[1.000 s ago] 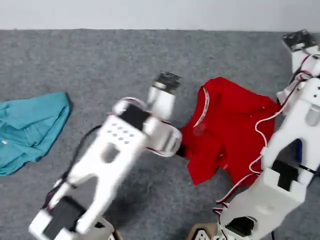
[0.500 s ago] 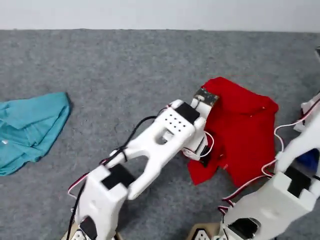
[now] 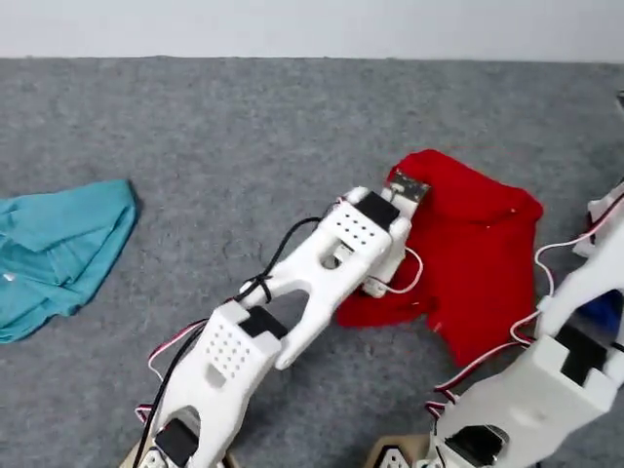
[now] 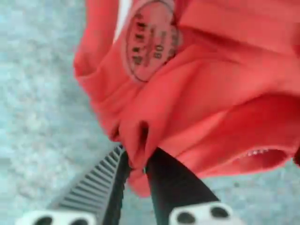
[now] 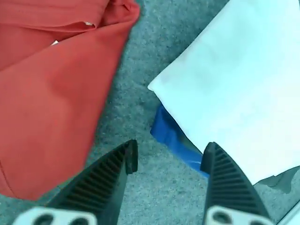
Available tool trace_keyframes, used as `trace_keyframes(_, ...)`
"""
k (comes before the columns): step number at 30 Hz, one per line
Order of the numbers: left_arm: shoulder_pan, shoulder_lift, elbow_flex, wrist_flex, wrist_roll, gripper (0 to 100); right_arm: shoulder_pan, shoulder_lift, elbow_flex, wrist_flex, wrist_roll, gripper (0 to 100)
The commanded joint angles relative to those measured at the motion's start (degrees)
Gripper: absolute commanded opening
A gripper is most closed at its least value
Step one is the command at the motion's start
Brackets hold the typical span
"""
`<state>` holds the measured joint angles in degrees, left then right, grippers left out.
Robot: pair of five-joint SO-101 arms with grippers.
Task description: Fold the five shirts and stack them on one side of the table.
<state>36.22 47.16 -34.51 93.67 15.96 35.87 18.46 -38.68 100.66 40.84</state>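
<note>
Change: the left arm is reaching further across the table (image 3: pixel 244 136) than a second ago, and the red shirt's (image 3: pixel 478 244) near-left corner is now bunching leftward beneath its wrist.
Left gripper (image 4: pixel 136 157): pinching a fold of the red shirt's edge, jaws nearly closed on the cloth.
Red shirt: lying crumpled on the table's right half.
Right gripper (image 5: pixel 171 157): hovering partly open and gripping nothing, over bare table between the red shirt and a white garment (image 5: pixel 243 84).
White garment: lying flat, covering a blue garment (image 5: pixel 173 138) whose corner is peeking out.
Teal shirt (image 3: pixel 58 249): lying rumpled at the table's left edge, well apart from both arms.
</note>
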Motion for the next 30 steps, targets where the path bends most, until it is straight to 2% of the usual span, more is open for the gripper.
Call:
trace_keyframes(1,-6.0,-0.6,-4.2,1.8,-4.2,1,0.9,-2.8,0.1,2.2,-0.3,23.4)
trace_keyframes(6,-21.4,-0.3,-16.0,0.4,-5.5,1,2.1,-2.8,0.2,2.2,-0.3,23.4)
trace_keyframes(9,-31.3,1.0,-25.2,-7.0,-5.0,2,2.3,-2.7,0.2,2.2,-0.3,23.4)
trace_keyframes(11,-34.4,1.8,-29.8,-10.1,-3.4,6,2.2,-2.8,1.2,2.3,-0.3,23.4)
trace_keyframes(15,-34.5,2.8,-35.9,-4.2,-0.9,19,1.4,-3.2,6.3,2.3,-0.3,23.4)
trace_keyframes(21,-30.9,2.8,-36.7,7.0,4.0,30,1.3,-3.3,10.4,2.3,-0.3,23.4)
trace_keyframes(30,-29.4,2.5,-35.1,7.0,6.3,31,1.4,-3.3,10.3,2.2,-0.3,23.4)
